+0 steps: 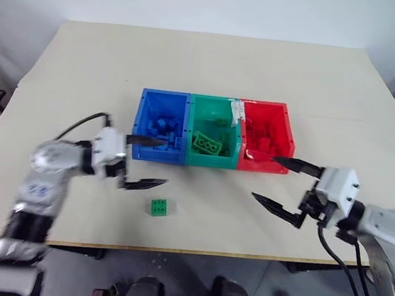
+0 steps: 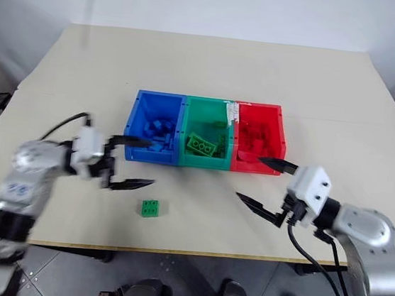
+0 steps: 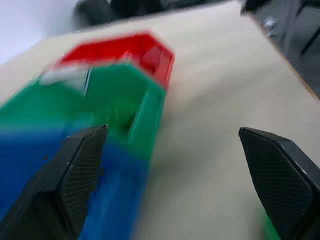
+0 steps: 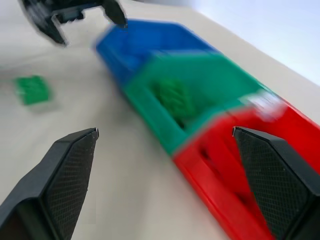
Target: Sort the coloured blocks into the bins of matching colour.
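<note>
The table (image 1: 214, 64) is pale beige and carries everything. Mid-table sits the row of three joined bins: the blue bin (image 1: 143, 124) on the robot's left, the green bin (image 1: 194, 128) in the middle, the red bin (image 1: 285, 133) on the right. Blue blocks (image 1: 163, 125) lie in the blue bin, green blocks (image 1: 210, 144) in the green one, among them a long brick, and red blocks (image 1: 261, 137) in the red one. The left pincer (image 1: 146, 162) hangs over the table at the near left corner of the blue bin, pointing toward the right; its jaws stand wide apart and hold nothing, the far finger reaching over the blue bin's front wall, the near finger over bare table. The right pincer (image 1: 288, 183) hangs just in front of the red bin's near right corner, pointing left, its jaws also spread wide and empty, the far fingertip at the red bin's front edge. One loose green block (image 1: 159, 206), studs up, lies on the table just below and slightly right of the left pincer's near finger, well to the left of the right pincer, and clear of the bins.
</note>
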You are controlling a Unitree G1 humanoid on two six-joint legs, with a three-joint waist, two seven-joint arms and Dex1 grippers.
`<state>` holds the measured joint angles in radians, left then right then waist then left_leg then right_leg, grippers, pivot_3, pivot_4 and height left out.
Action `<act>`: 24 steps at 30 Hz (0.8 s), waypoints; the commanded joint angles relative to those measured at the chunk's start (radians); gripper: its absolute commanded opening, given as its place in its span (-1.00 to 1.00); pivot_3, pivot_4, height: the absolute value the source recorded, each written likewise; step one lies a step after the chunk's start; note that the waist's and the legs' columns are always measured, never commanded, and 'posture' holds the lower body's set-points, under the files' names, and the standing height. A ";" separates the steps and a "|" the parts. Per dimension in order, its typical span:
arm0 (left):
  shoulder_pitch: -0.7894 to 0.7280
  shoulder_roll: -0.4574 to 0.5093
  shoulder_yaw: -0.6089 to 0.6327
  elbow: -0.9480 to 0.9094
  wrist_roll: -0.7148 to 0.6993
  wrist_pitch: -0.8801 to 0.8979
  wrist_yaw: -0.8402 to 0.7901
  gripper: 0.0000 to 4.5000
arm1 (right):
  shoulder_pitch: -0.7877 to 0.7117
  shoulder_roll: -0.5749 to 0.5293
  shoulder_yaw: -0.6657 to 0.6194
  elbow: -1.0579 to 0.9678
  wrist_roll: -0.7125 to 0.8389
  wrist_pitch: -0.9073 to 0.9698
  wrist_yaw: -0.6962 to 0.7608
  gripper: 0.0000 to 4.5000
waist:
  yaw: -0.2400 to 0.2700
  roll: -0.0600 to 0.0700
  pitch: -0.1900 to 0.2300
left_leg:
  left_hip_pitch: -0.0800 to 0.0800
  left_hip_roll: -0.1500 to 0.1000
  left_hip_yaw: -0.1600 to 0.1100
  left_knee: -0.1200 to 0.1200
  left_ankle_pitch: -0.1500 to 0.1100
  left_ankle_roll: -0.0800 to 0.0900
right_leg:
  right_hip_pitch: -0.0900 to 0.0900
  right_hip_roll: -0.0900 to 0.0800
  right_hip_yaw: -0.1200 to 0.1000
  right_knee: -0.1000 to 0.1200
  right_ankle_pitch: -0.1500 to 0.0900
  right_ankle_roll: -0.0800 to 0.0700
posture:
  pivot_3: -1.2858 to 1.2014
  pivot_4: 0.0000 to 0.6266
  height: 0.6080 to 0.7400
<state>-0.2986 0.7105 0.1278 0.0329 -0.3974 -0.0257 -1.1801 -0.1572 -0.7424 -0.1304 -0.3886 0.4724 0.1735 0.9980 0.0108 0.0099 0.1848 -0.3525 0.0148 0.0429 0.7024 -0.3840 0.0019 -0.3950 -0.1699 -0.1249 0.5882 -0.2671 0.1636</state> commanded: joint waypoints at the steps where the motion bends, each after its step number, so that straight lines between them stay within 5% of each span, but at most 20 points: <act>1: 0.141 0.051 0.114 -0.076 -0.003 0.002 0.043 0.99 | -0.063 -0.006 0.059 0.043 0.007 -0.024 0.087 1.00 | 0.009 0.000 0.000 | 0.000 0.000 0.000 0.000 0.000 0.000 | 0.000 0.000 -0.001 0.000 0.000 0.000 | 0.03 -0.52 1.00; 6: 0.381 0.110 0.291 -0.026 0.019 -0.043 0.071 0.99 | -0.145 0.019 0.142 0.109 0.006 -0.038 0.176 1.00 | 0.010 -0.001 0.000 | 0.000 0.000 0.001 0.000 0.000 0.000 | 0.000 0.000 -0.001 -0.001 0.000 0.000 | 0.03 -0.52 1.00; 11: 0.464 0.162 0.331 -0.077 0.006 -0.051 0.036 0.99 | -0.170 0.031 0.158 0.166 -0.005 -0.064 0.212 1.00 | 0.017 -0.001 0.000 | 0.000 0.000 0.000 0.000 0.000 -0.001 | 0.000 0.000 -0.001 -0.001 0.000 0.000 | 0.03 -0.52 1.00; 18: 0.409 0.154 0.109 -0.339 0.019 0.111 0.079 0.99 | -0.109 -0.003 0.121 0.202 -0.033 -0.104 0.233 1.00 | 0.013 -0.002 0.000 | 0.000 0.000 0.001 -0.001 -0.001 -0.001 | 0.000 0.000 -0.001 0.000 0.000 -0.001 | 0.03 -0.52 1.00; 24: 0.221 0.047 -0.149 -0.396 0.181 0.319 0.274 0.99 | 0.003 -0.029 0.076 0.173 -0.053 -0.117 0.202 1.00 | 0.013 -0.001 0.000 | 0.001 0.000 0.002 -0.001 -0.001 -0.001 | -0.001 0.000 0.000 0.000 0.000 -0.001 | 0.03 -0.52 1.00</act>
<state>-0.0505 0.7768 0.0475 -0.3241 -0.2618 0.2248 -0.9558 -0.1754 -0.7592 -0.0141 -0.1729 0.4167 0.0669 1.2176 0.0237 0.0086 0.1848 -0.3519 0.0148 0.0449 0.7013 -0.3847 0.0006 -0.3955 -0.1697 -0.1253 0.5891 -0.2671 0.1630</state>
